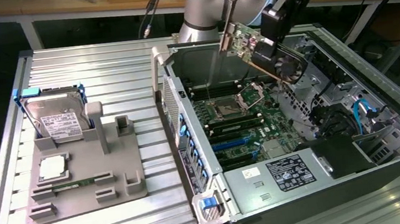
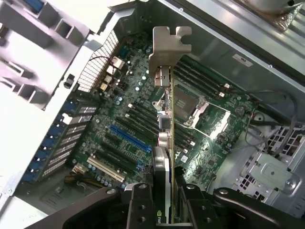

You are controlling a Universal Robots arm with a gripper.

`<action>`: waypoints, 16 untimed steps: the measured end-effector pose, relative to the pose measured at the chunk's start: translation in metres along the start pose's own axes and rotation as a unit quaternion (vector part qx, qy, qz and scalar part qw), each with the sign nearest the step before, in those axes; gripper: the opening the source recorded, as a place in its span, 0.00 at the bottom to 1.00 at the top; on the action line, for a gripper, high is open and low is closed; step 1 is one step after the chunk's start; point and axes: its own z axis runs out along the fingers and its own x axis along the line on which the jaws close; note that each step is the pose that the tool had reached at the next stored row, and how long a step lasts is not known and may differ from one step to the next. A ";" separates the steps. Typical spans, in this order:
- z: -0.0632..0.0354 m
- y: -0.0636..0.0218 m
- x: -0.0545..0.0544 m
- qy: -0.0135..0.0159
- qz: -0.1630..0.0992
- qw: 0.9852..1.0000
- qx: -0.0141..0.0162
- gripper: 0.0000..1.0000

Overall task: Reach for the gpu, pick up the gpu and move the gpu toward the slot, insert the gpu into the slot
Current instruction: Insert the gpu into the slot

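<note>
Closest to the wrist camera, the gripper (image 2: 164,200) is clenched on the gpu (image 2: 167,119), with one finger on each face of the card and the silver bracket (image 2: 169,47) at the far end. In the exterior view the card hangs tilted in the air above the open computer case (image 1: 319,188). It is over the motherboard (image 1: 242,121) and well clear of the blue slot (image 2: 128,138). A hard drive (image 1: 55,119) stands in a grey holder (image 1: 88,179) at the exterior view's left.
</note>
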 end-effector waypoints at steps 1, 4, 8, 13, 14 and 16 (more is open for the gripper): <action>0.0001 0.0000 0.000 0.000 -0.009 1.000 0.000 0.27; 0.0006 -0.0001 0.000 0.001 -0.037 0.999 0.000 0.27; 0.0013 -0.0001 0.000 0.002 -0.074 0.997 0.000 0.27; 0.0021 -0.0001 0.000 0.003 -0.118 0.993 0.000 0.27; 0.0023 -0.0001 0.000 0.004 -0.128 0.992 0.000 0.27; 0.0026 -0.0001 0.000 0.004 -0.145 0.989 0.000 0.27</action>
